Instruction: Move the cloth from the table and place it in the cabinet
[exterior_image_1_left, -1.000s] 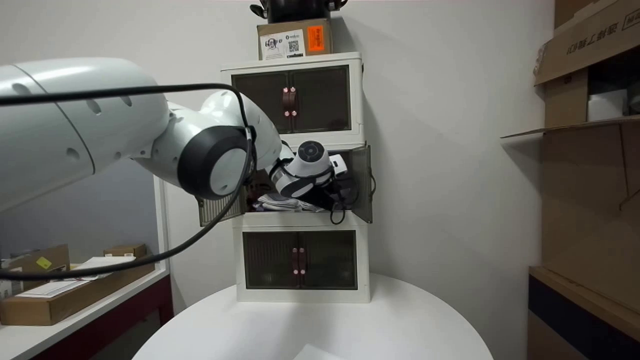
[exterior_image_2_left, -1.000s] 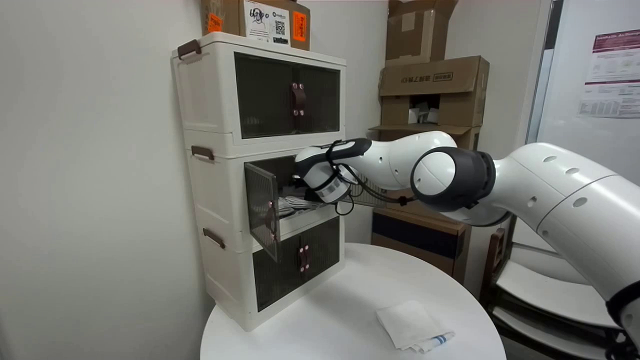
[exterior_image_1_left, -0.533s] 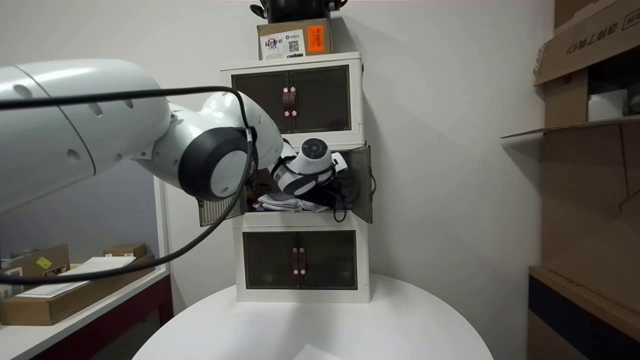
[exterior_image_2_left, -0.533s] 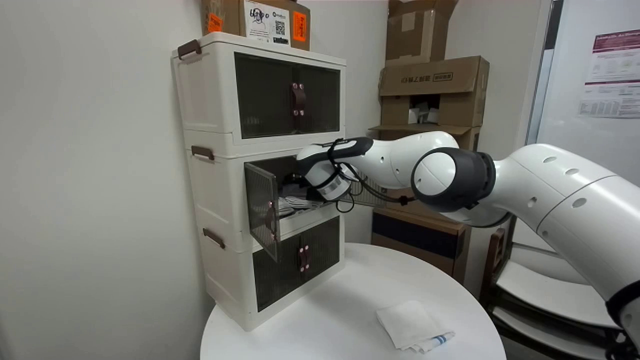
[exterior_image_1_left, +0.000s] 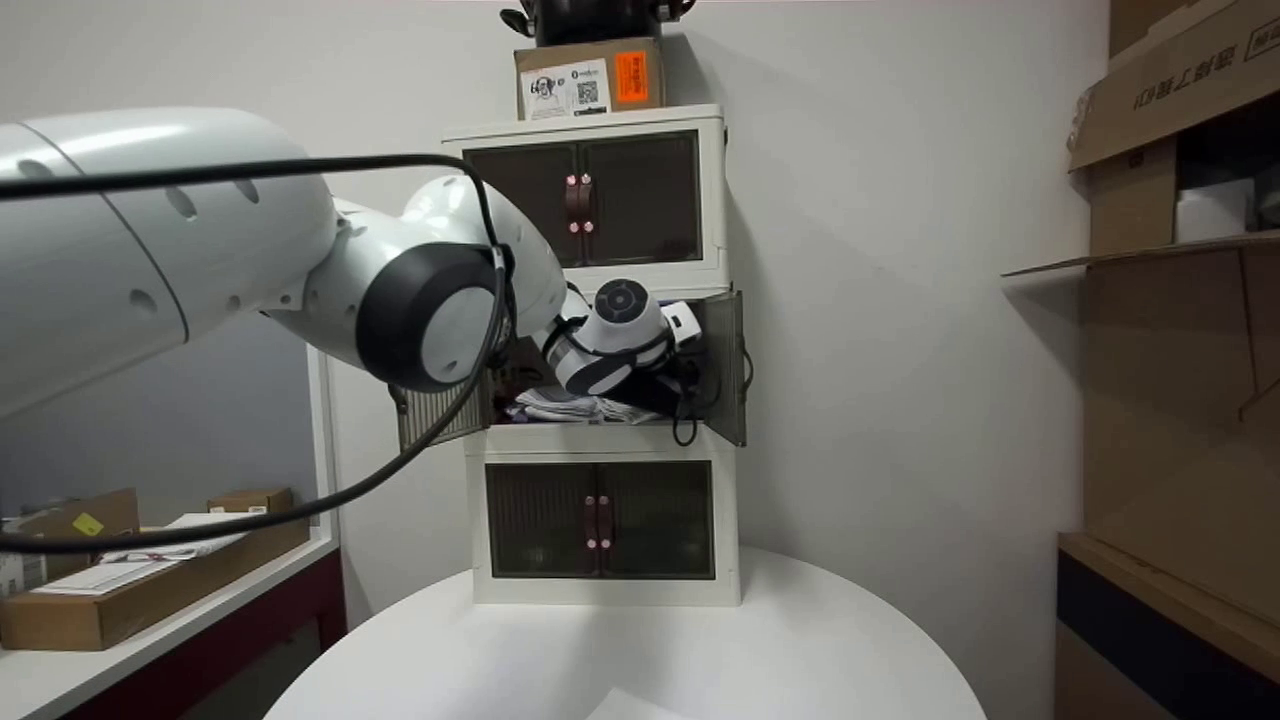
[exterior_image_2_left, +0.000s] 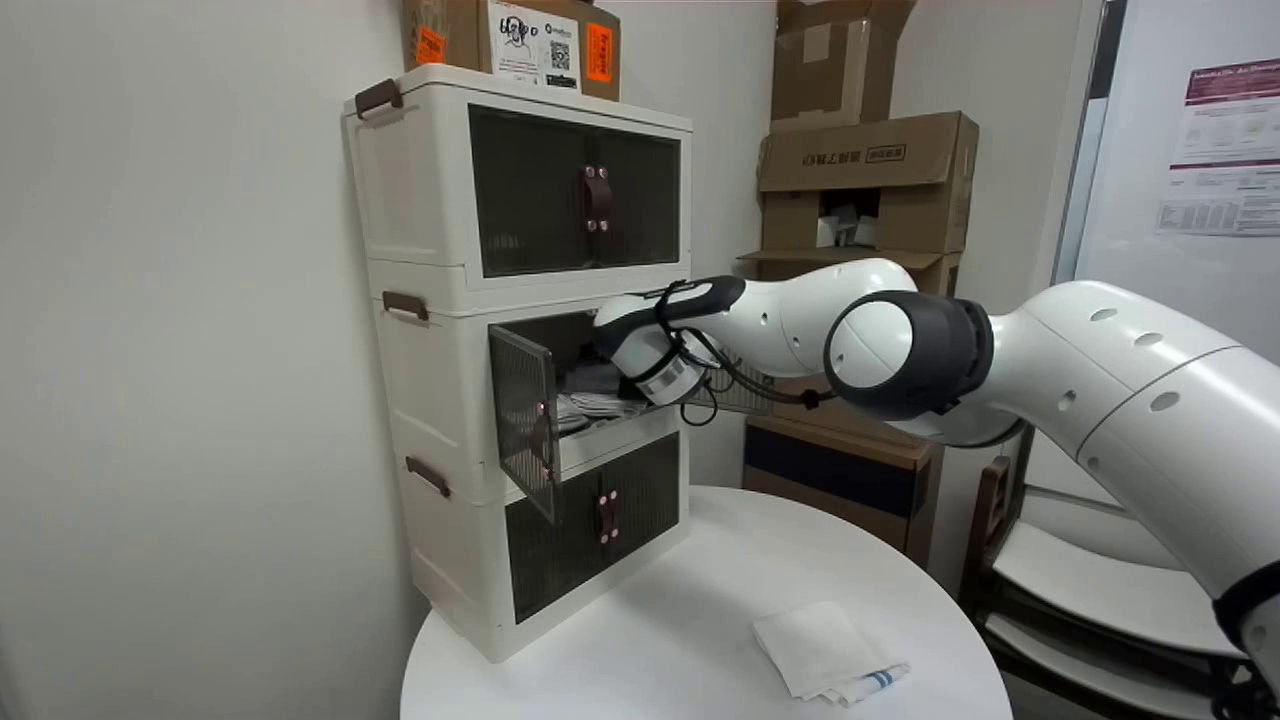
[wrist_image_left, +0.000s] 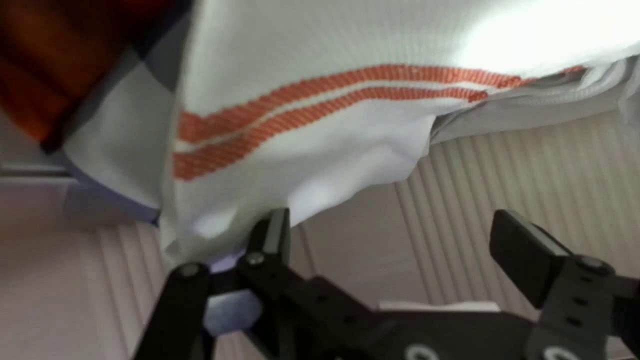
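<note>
Cabinet, white, three tiers, upright on a round white table. Top doors and bottom doors closed; middle doors swung outward, folded linens lying in that tier.

Cloth, white: folded, lying on the table near its edge, blue stripes at one corner, out in front of the cabinet and well apart from it.

Arm, white and black, stretched above the table, its far end in the mouth of the middle tier. Cable, black, looped alongside.

Gripper, mostly hidden from me in both exterior views; in the wrist view its fingers stand spread wide. One finger overlaps the end of a towel, white with orange-red stripes; whether they touch, I cannot tell. The other finger is apart from the towel, in front of a ribbed panel.

Box, brown, on the cabinet's top; pot, black, on the box. Cartons, also brown, stacked beyond the arm in an exterior view.
</note>
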